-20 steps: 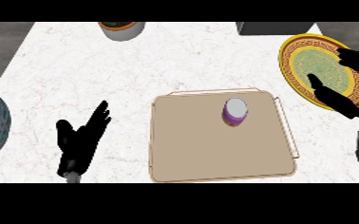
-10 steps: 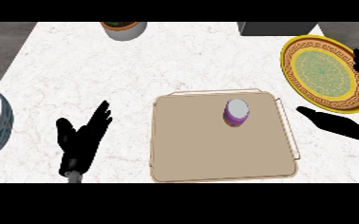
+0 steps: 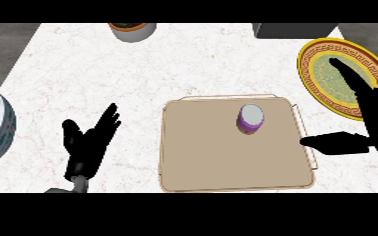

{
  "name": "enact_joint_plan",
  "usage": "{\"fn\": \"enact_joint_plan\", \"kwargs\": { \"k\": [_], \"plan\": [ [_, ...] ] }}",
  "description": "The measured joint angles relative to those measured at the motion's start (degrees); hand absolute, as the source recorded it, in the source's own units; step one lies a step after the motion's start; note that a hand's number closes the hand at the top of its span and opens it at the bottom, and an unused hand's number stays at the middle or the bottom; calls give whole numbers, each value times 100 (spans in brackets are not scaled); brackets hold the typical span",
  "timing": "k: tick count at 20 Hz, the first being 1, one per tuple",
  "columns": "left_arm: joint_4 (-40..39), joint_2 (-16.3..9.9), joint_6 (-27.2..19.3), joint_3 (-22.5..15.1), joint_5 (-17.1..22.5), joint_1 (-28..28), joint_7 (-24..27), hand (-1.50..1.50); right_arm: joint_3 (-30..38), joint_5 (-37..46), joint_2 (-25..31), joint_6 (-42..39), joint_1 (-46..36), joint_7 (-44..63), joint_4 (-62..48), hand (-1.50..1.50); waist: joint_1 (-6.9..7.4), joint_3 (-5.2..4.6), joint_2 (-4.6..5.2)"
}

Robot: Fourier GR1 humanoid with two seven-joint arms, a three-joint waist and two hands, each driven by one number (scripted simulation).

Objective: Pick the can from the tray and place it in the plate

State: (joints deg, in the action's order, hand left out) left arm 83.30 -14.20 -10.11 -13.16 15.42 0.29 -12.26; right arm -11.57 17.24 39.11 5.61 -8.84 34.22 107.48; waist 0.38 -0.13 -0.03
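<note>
A white marbled counter [image 3: 184, 65] fills most of the view; at its far edge stands a grey pot [image 3: 133, 30] with a brownish top, cut off by the upper edge; a dark grey box [image 3: 295, 30] sits at the far right; a pale blue-grey rounded object [image 3: 4, 130] shows partly at the left edge.

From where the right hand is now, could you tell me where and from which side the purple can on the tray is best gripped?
Grip the can round its purple side wall, coming from its right, where the open right hand waits beside the tray. It stands upright and alone, so fingers and thumb can likely close round it.
</note>
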Motion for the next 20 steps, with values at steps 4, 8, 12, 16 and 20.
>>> {"fn": "enact_joint_plan", "kwargs": {
  "k": [4,8,12,16,20],
  "plan": [
    [-310,90,99,86,-44,-35,245,0,-543,486,-374,-306,-430,847,-8,-150,7,3,5],
    [-267,114,144,157,-114,-89,118,0,-886,1081,-921,-419,-679,1183,-349,-150,2,8,5],
    [-466,214,214,257,-177,-146,241,0,-1080,1531,-1369,-567,-825,1447,-688,-150,-10,10,5],
    [-238,245,260,256,-265,60,239,0,-1077,1642,-1767,-762,-835,1521,-898,-150,-8,10,2],
    [-74,339,248,280,-365,61,56,0,-1052,1821,-2155,-861,-766,1434,-1122,-150,-15,13,2]
  ]
}}
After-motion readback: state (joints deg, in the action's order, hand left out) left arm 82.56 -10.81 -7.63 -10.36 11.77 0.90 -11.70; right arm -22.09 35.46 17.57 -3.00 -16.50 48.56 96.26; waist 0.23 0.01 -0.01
